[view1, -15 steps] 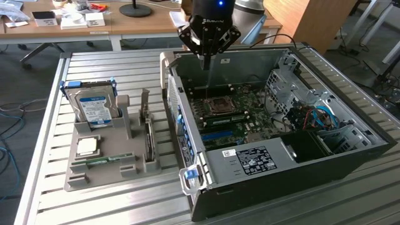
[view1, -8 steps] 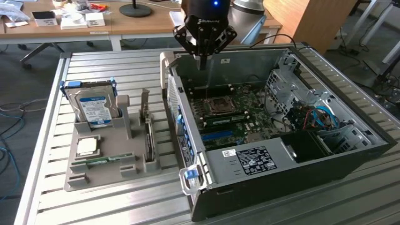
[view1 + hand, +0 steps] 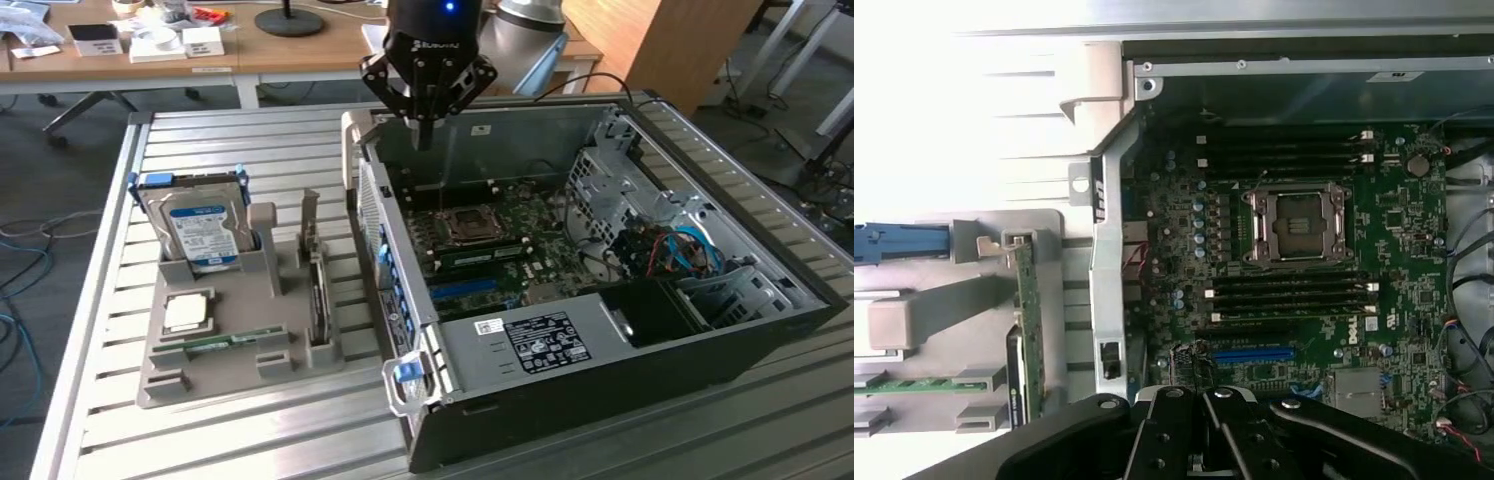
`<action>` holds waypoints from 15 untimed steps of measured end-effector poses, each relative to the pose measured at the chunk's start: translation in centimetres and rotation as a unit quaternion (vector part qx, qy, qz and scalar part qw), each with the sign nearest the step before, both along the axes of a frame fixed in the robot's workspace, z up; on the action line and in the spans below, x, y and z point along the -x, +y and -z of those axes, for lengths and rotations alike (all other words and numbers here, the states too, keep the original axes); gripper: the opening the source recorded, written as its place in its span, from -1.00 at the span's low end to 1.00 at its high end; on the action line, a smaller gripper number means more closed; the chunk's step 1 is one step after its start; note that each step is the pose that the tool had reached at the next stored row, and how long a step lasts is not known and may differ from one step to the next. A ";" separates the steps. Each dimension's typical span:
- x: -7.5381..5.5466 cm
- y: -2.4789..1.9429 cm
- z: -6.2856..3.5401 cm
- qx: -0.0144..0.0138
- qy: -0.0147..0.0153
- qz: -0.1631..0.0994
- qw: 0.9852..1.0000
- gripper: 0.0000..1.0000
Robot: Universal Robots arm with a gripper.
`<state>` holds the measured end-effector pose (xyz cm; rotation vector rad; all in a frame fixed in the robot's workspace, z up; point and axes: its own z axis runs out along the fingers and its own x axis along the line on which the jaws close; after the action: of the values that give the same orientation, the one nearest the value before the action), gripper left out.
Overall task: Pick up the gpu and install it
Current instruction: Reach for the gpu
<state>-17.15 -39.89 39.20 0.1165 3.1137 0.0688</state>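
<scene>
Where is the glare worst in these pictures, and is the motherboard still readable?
Wrist view: the table beside the computer case is washed out to white, yet the motherboard stays evenly lit. Exterior view: soft, even light, no strong glare.

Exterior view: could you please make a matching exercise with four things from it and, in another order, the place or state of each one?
1. gpu
2. hard drive
3. gripper
4. memory stick

A. green, lying low in the grey holder
B. shut, above the open computer case
C. standing on edge in the holder, on its side next to the case
D. upright in the holder, blue-white label

Pairs: 1-C, 2-D, 3-B, 4-A
</scene>
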 end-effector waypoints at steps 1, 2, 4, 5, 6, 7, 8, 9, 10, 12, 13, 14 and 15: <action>0.1 0.00 0.00 0.000 0.000 0.000 1.000 -0.79; 0.2 0.00 0.00 0.000 0.000 0.000 1.000 -0.79; 0.4 0.00 0.00 0.000 0.000 0.000 1.000 -0.79; 0.5 0.00 0.00 0.000 0.000 0.000 1.000 -0.79; 0.6 0.00 0.00 0.000 0.000 0.000 1.000 -0.79; 0.7 0.00 0.00 0.000 0.000 0.000 1.000 -0.79; 0.8 0.00 0.00 0.000 0.000 0.000 1.000 -0.79; 0.9 0.00 0.00 0.000 0.000 0.000 1.000 -0.79; 1.0 0.00 0.00 0.000 0.000 0.000 1.000 -0.79; 1.2 0.00 0.01 0.000 0.000 0.000 1.000 -0.79; 1.3 0.00 0.01 0.000 0.000 0.000 1.000 -0.79; 1.4 0.00 0.01 0.000 0.000 0.000 1.000 -0.79; 1.5 0.00 0.01 0.000 0.000 0.000 1.000 -0.79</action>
<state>-18.63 -39.89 39.19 0.1165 3.1137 0.0689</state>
